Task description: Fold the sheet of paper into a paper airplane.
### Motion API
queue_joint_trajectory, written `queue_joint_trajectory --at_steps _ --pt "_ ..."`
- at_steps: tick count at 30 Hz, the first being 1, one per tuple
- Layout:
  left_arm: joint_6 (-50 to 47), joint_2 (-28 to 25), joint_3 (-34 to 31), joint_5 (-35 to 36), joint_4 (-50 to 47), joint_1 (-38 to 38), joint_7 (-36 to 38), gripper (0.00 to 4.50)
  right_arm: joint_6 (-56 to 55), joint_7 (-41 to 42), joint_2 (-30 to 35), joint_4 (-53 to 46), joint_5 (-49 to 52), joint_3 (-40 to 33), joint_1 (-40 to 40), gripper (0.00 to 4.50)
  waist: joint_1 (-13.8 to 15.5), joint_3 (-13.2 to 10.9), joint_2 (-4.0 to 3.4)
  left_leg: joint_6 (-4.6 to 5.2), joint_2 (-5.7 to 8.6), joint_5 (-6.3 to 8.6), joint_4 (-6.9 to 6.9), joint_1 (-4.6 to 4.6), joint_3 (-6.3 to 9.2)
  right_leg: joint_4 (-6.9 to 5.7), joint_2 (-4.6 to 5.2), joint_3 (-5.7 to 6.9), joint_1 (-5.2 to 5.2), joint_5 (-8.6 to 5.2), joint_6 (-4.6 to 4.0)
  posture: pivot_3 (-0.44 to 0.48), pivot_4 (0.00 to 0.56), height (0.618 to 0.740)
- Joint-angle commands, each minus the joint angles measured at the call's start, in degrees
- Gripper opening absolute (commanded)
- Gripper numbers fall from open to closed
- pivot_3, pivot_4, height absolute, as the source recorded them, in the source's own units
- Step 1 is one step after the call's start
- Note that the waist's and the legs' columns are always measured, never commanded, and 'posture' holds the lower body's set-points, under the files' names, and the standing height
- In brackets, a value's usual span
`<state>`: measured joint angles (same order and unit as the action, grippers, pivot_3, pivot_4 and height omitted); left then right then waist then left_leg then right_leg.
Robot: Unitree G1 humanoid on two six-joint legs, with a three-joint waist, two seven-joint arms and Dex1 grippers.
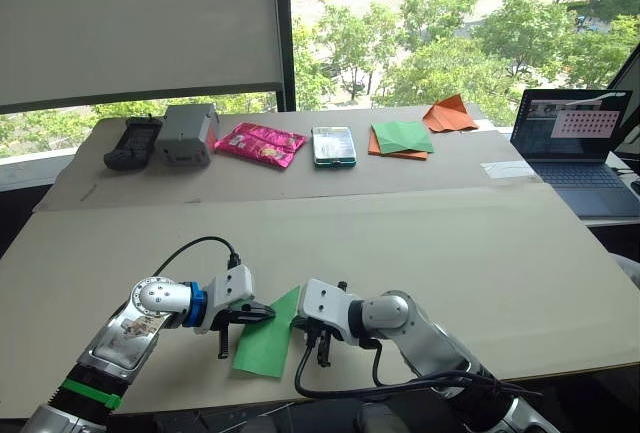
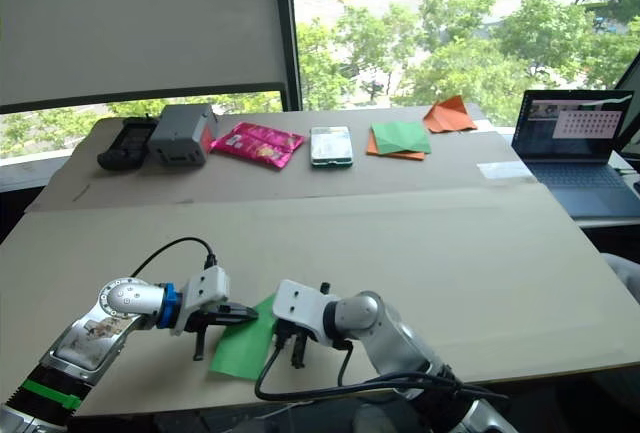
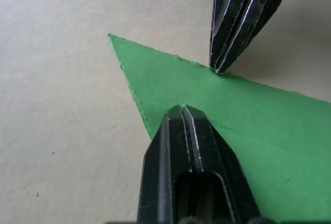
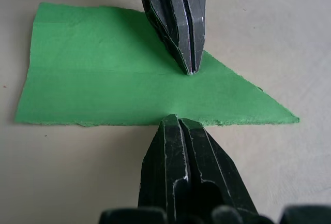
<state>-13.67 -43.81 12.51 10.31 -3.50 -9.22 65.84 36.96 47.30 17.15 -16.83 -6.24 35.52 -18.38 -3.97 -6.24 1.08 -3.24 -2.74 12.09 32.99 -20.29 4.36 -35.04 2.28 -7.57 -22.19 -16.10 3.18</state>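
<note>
The sheet of paper (image 1: 268, 338), folded to a pointed green wedge, lies flat on the table (image 1: 420, 253) between the grippers. The left gripper (image 1: 262, 314) and right gripper (image 4: 176, 118), fingers together, press tips onto its opposite edges.

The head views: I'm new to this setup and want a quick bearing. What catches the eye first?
The bright green sheet of paper lies on the near edge of the table, folded to a point, with the left hand and right hand closed and pressing on it from either side. Along the far edge sit an orange paper shape and an open laptop.
</note>
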Motion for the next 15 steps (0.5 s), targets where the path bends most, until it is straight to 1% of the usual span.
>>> queue_joint_trajectory --at_steps 1,4,8,15 --pt "-1.0 -0.6 2.3 -3.0 2.3 1.1 -0.4 0.02 1.0 -0.4 -1.2 -0.5 1.7 0.4 0.0 0.00 0.0 -0.1 0.04 0.00 0.00 0.00 0.00 0.00 0.01 0.00 0.00 0.01 0.00 0.00 0.00 0.000 0.150 0.740" --pt "-0.9 -0.7 2.3 -3.1 2.4 1.0 -0.3 0.02 0.4 -0.9 -1.0 0.1 1.5 0.8 0.4 0.00 0.0 -0.1 0.07 0.00 0.00 0.00 0.00 0.00 0.01 0.01 0.00 0.01 -0.01 0.00 0.00 0.000 0.150 0.740" --pt "-0.9 -0.9 2.3 -3.1 2.1 1.3 -0.2 0.02 -0.5 -2.4 -2.2 0.4 2.6 -1.2 0.4 0.00 0.0 -0.1 0.07 -0.01 0.00 0.01 -0.01 0.01 0.02 0.00 0.00 0.02 -0.02 0.00 0.00 0.000 0.150 0.740" --pt "-0.8 -0.9 2.4 -3.2 2.5 0.9 -0.3 0.02 -1.1 -2.2 -2.2 -4.2 5.2 -3.5 -0.4 0.00 0.1 -0.5 0.05 -0.01 0.00 0.01 -0.02 -0.02 0.03 0.02 0.00 0.04 -0.05 0.00 0.00 0.000 0.150 0.740"
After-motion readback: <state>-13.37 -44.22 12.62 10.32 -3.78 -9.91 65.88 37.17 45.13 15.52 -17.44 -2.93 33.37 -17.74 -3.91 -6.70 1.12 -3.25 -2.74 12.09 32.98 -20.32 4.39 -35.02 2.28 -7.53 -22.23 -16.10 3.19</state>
